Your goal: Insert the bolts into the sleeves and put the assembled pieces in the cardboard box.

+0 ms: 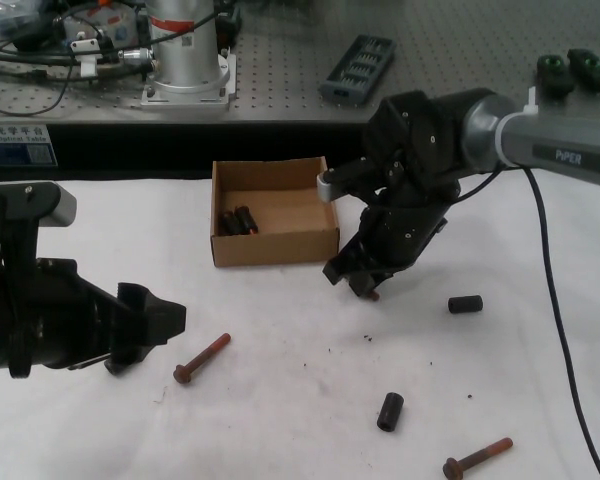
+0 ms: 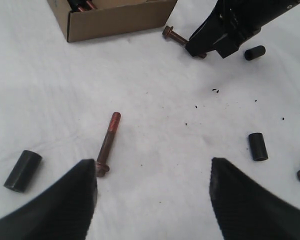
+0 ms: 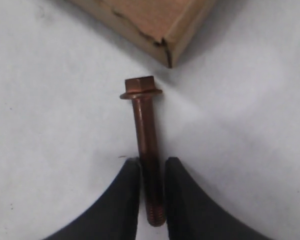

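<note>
My right gripper is closing on the threaded shank of a copper bolt, whose hex head points at the corner of the cardboard box. In the high view that gripper is low by the box's front right corner. Dark assembled pieces lie inside the box. My left gripper hangs open over the cloth, with another bolt just in front of one finger and a black sleeve off to the side. In the high view the left gripper is at the near left.
A second sleeve and a third bolt lie at the near right, and one more sleeve lies right of the right gripper. Behind the white cloth runs a perforated metal bench with a metal post and a tool tray.
</note>
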`<control>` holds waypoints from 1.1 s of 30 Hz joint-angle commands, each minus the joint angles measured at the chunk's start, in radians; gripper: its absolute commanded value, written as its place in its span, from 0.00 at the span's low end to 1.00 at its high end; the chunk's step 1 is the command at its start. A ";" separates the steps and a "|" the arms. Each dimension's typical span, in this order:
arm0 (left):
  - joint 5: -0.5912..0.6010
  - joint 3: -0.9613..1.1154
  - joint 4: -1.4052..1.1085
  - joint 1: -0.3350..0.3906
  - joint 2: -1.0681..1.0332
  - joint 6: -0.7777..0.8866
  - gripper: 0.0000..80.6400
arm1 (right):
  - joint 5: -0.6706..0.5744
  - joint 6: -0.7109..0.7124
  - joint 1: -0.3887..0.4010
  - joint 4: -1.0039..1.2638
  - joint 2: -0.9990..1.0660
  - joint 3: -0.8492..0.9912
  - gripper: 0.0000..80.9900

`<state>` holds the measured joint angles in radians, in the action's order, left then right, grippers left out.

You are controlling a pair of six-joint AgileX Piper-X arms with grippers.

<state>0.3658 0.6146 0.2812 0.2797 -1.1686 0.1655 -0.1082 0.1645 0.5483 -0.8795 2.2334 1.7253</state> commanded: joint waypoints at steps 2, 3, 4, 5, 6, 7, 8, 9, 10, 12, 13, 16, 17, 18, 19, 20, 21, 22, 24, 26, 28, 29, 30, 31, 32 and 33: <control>0.006 0.002 0.002 0.000 0.012 0.016 0.59 | 0.010 -0.029 0.001 -0.027 0.006 0.002 0.16; 0.006 0.002 0.002 0.000 0.012 0.016 0.59 | 0.010 -0.048 0.001 -0.038 0.006 0.002 0.15; 0.006 0.002 0.002 0.000 0.012 0.016 0.59 | 0.010 -0.067 0.001 -0.049 0.006 0.002 0.13; 0.006 0.002 0.002 0.000 0.012 0.016 0.59 | 0.010 -0.080 0.001 -0.064 0.006 0.002 0.11; 0.006 0.002 0.002 0.000 0.012 0.016 0.59 | 0.008 -0.085 0.001 -0.079 0.006 0.002 0.09; 0.006 0.002 0.002 0.000 0.012 0.016 0.59 | 0.004 -0.092 0.006 -0.090 0.003 0.002 0.06; 0.006 0.002 0.002 0.000 0.012 0.016 0.59 | 0.004 -0.101 0.011 -0.103 0.003 0.002 0.04; 0.006 0.002 0.002 0.000 0.012 0.016 0.59 | 0.002 -0.103 0.015 -0.112 0.001 0.002 0.01; 0.006 0.002 0.002 0.000 0.012 0.016 0.59 | 0.002 -0.104 0.020 -0.118 0.001 0.002 0.00; 0.006 0.002 0.002 0.000 0.012 0.016 0.59 | 0.002 -0.103 0.030 -0.120 0.001 0.002 0.03; 0.006 0.002 0.002 0.000 0.012 0.016 0.59 | 0.002 -0.103 0.035 -0.120 0.001 0.002 0.05; 0.006 0.002 0.002 0.000 0.012 0.016 0.59 | -0.023 -0.130 0.050 -0.145 0.001 0.002 0.05; 0.006 0.002 0.002 0.000 0.012 0.016 0.59 | -0.034 -0.152 0.057 -0.161 -0.002 0.002 0.05; 0.006 0.002 0.002 0.000 0.012 0.016 0.59 | -0.041 -0.165 0.064 -0.184 -0.002 0.002 0.05; 0.006 0.002 0.002 0.000 0.012 0.016 0.59 | -0.047 -0.176 0.071 -0.203 -0.004 0.002 0.05; 0.004 0.002 0.002 0.000 0.012 0.016 0.59 | -0.048 -0.177 0.081 -0.229 -0.005 0.002 0.05; -0.002 0.002 0.002 0.000 0.012 0.019 0.59 | -0.048 -0.171 0.092 -0.255 -0.007 0.002 0.05; -0.014 0.002 0.002 0.000 0.012 0.024 0.59 | -0.051 -0.165 0.103 -0.275 -0.011 0.002 0.05; -0.052 0.002 0.002 0.000 0.012 0.056 0.59 | -0.051 -0.155 0.127 -0.295 -0.017 0.002 0.05; -0.095 0.002 0.002 0.000 0.012 0.103 0.59 | -0.070 -0.155 0.155 -0.295 -0.032 0.002 0.05; -0.124 0.002 0.002 0.000 0.012 0.129 0.59 | -0.082 -0.155 0.186 -0.293 -0.051 -0.002 0.05; -0.150 0.002 0.005 0.000 0.012 0.132 0.59 | -0.081 -0.155 0.200 -0.293 -0.059 -0.003 0.05; -0.185 0.002 0.014 -0.007 0.015 0.133 0.59 | -0.081 -0.155 0.216 -0.293 -0.069 -0.007 0.05; -0.220 0.002 0.029 -0.013 0.019 0.133 0.59 | -0.081 -0.155 0.232 -0.288 -0.079 -0.013 0.05; -0.269 0.002 0.055 -0.027 0.026 0.129 0.59 | -0.081 -0.155 0.247 -0.285 -0.089 -0.018 0.05; -0.312 0.002 0.085 -0.046 0.036 0.114 0.59 | -0.081 -0.147 0.261 -0.283 -0.095 -0.021 0.05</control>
<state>0.2435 0.6146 0.2850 0.2797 -1.1678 0.2724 -0.1708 0.0000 0.8022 -1.1594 2.1726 1.7047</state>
